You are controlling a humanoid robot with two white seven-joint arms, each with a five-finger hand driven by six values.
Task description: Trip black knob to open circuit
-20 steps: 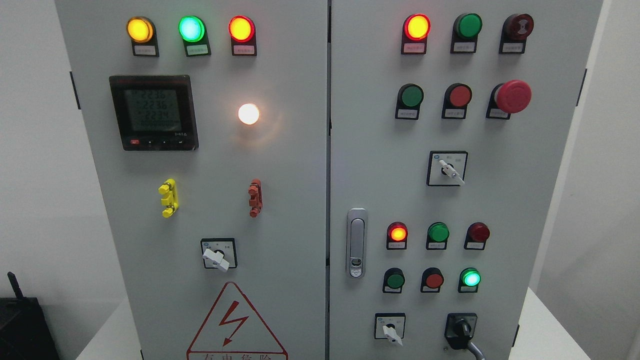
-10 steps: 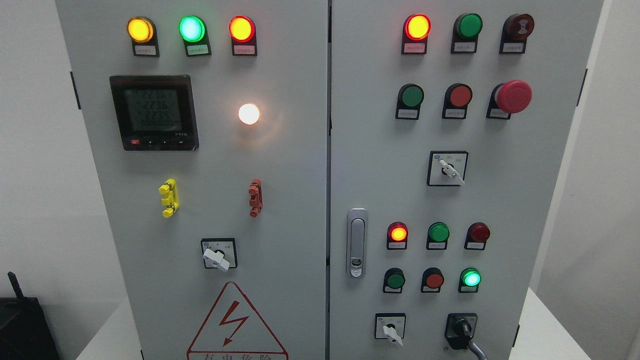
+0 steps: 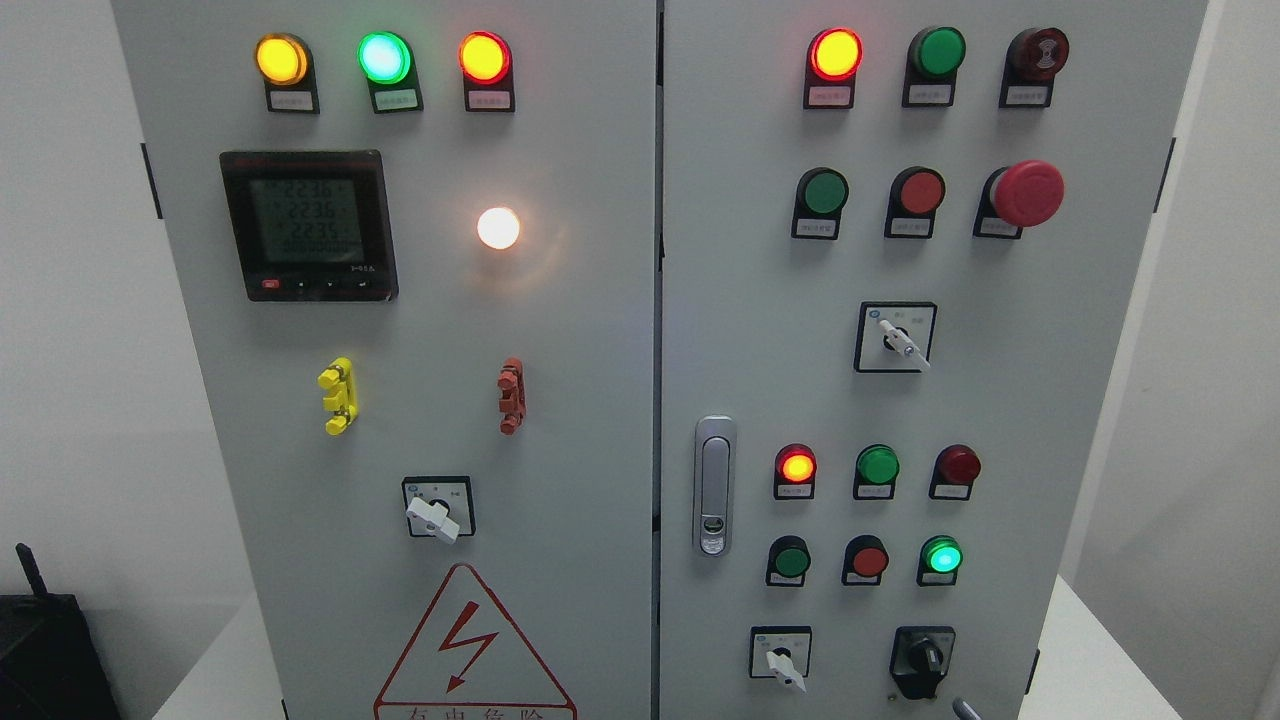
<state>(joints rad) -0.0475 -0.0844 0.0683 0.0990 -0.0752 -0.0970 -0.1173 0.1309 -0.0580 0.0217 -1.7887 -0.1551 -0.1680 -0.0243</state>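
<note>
Tripping the circuit depends on the black knob (image 3: 922,660), mounted at the lower right corner of the right cabinet door (image 3: 760,330), just right of a white-handled selector (image 3: 783,668). Its pointer stands roughly upright.

A grey sliver at the bottom edge, just below and right of the knob, appears to be part of the right hand (image 3: 962,708). It is clear of the knob. Whether the fingers are spread or curled cannot be told. The left hand is not in view.

Procedure, as judged from this view:
- Bring the fingers onto both flanks of the knob's raised grip, not onto its square base plate.
- Pinch firmly before turning; the grip is short and likely to slip.
- Rotate about the knob's own axis, without pushing sideways toward the neighbouring selector.
- Confirm the result by the pointer position and the indicator lamps.

Inventory:
- Black knob: one.
- White-handled selectors: three, one on the left cabinet door (image 3: 400,330), two on the right.
- Red mushroom button (image 3: 1027,192): one.
- Digital meter (image 3: 308,225): one.
- Door latch (image 3: 713,485): one
</note>
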